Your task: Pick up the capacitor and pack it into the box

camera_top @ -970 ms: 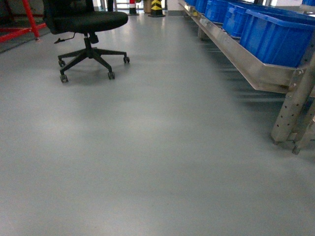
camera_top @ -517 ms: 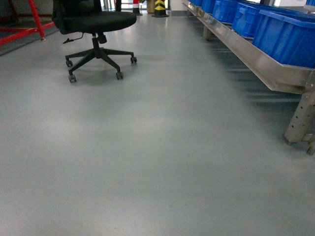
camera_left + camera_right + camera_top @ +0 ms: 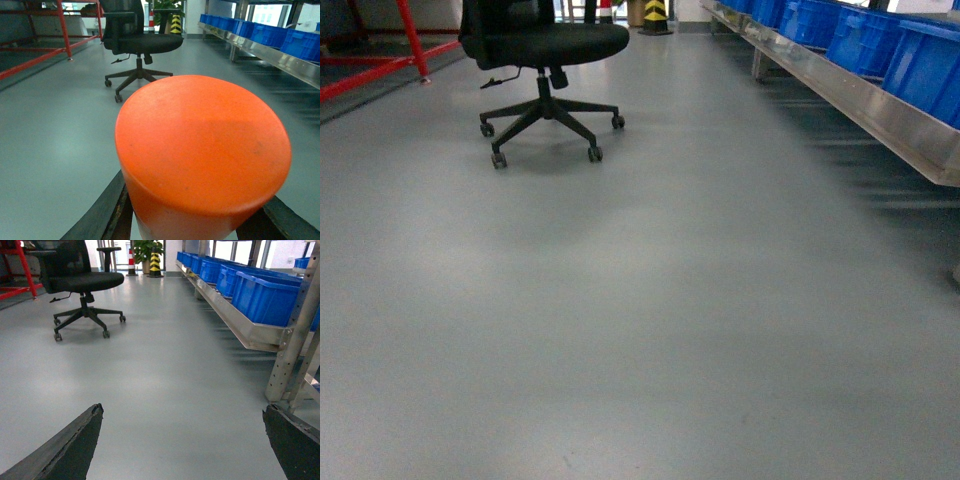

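A fat orange cylinder, the capacitor (image 3: 202, 145), fills the left wrist view with its flat end toward the camera. My left gripper (image 3: 190, 222) is shut on it, one dark finger (image 3: 107, 210) pressed to each side of the body. In the right wrist view my right gripper (image 3: 182, 409) stands open over bare grey floor, with nothing between its fingers (image 3: 75, 440). The box is out of view in every frame. Neither gripper shows in the head view.
A black office chair (image 3: 545, 45) on castors stands ahead to the left. A long metal rack (image 3: 880, 105) carrying blue bins (image 3: 920, 65) runs along the right; its leg (image 3: 287, 350) is close to my right gripper. Red framing (image 3: 380, 70) is at far left.
The head view has swung left: the chair has slid rightward in the picture, and the rack with its leg has drifted off the right edge.
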